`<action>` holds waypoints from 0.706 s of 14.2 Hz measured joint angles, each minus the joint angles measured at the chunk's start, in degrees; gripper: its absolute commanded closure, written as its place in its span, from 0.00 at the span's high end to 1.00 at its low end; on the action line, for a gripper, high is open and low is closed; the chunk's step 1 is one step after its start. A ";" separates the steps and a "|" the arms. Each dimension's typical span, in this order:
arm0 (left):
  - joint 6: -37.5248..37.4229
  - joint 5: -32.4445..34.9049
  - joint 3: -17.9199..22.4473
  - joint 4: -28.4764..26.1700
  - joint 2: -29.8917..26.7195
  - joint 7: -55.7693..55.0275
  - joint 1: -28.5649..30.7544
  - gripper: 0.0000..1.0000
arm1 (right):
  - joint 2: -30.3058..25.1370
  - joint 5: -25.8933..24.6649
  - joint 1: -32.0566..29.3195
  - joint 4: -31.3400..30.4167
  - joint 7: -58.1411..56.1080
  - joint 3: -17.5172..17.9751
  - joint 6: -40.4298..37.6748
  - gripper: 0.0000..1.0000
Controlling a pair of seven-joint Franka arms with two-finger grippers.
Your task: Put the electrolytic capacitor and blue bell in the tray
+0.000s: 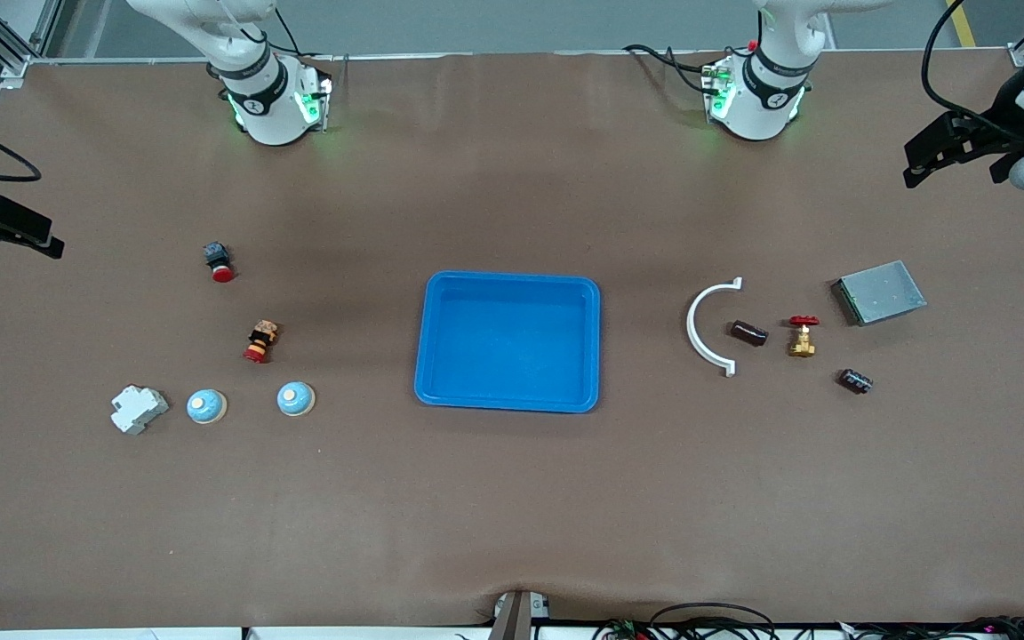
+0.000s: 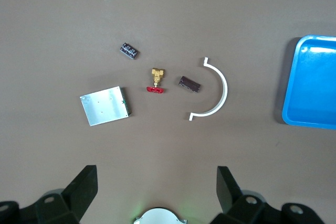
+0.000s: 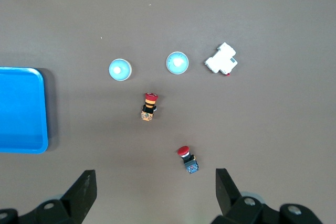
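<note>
Both pincers [image 2: 155, 192] [image 3: 155, 192] wide open, empty

Both arms wait raised, left claw [image 2: 157, 192] and right claw [image 3: 156, 192] spread wide.

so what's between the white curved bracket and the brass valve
A dark brown capacitor lies between the white curved bracket and the brass valve, clear in the front view.
</note>
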 measured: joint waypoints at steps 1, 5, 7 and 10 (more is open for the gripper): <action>-0.01 0.00 0.02 0.02 0.00 0.00 0.04 1.00 | 0.00 0.00 0.00 0.00 0.00 0.00 0.00 1.00; -0.17 0.00 0.07 0.02 0.00 0.00 0.05 1.00 | 0.00 0.00 0.24 0.00 0.00 0.12 0.01 1.00; -0.29 0.00 0.11 0.02 0.05 0.00 0.09 1.00 | 0.00 0.00 0.36 0.00 0.00 0.14 0.01 1.00; -0.74 0.00 0.16 -0.01 1.06 0.03 0.28 1.00 | 0.00 0.00 0.36 0.00 0.00 0.12 0.02 1.00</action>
